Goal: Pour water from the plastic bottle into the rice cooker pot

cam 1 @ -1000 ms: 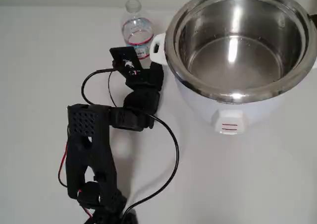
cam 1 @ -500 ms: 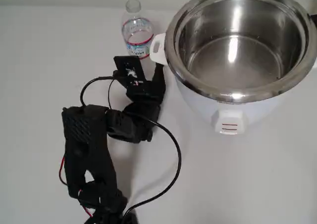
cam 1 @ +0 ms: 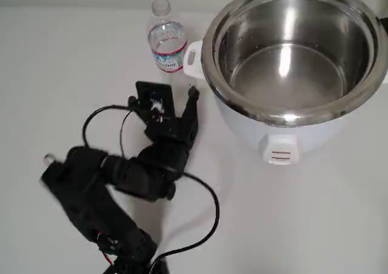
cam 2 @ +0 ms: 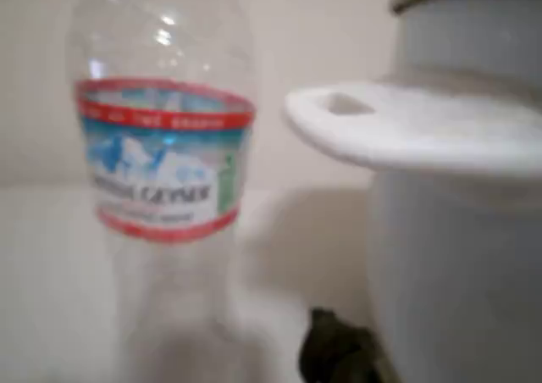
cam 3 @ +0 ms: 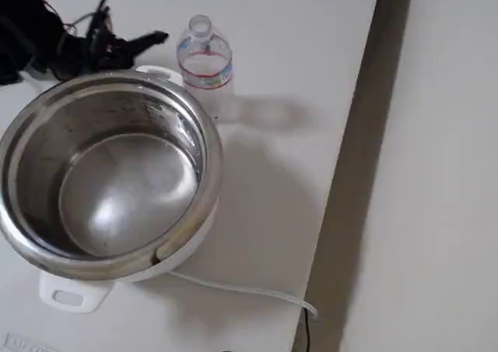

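The bottle (cam 1: pixel 167 40) stands upright on the bench (cam 1: pixel 54 56), right beside the cooker's side handle (cam 1: pixel 191 59), touching nothing that I can see. The pot (cam 1: pixel 291 50) sits in the cooker, shiny, and looks dry. The gripper (cam 1: pixel 173 95) hangs close to the bottle on the side away from the wall, jaws apart, holding nothing. Honestly that bottle looks like trouble: thin clear plastic, no cap, so probably light and squishy, and a hard squeeze could push water out the neck. I can't tell how full it is. I'd grab it around the label (cam 2: pixel 161 158), where it's widest. The handle crowds one side, so clearance is tight.
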Robot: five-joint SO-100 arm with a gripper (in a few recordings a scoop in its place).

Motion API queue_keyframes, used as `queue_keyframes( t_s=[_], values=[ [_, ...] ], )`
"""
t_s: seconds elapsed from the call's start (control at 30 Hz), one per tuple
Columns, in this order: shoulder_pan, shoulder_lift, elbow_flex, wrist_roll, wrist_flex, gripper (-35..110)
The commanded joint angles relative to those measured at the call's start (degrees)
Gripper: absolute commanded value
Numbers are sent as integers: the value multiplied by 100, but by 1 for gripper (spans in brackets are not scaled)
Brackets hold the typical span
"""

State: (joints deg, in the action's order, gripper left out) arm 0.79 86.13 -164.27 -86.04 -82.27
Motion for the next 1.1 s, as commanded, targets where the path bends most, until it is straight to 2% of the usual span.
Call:
queue_keyframes(
  t_s=[0.0,0.07,0.2,0.23,0.27,0.47,0.73,0.8,0.87,1.07],
  values=[
    [-176,2250,-932,369,1222,62],
    [-281,3894,-1222,589,2804,61],
    [-369,8815,-1213,1433,8429,60],
    [-308,9923,-1310,1529,9475,60],
    [-308,10248,-1213,1626,10169,59],
    [-1090,10222,-967,3463,11355,46],
    [-1134,10222,-334,7181,14019,8],
    [-1046,10222,-343,7655,14537,0],
    [-694,10222,-404,7813,15047,0],
    [-1099,10222,-738,8033,14985,0]
  ],
)
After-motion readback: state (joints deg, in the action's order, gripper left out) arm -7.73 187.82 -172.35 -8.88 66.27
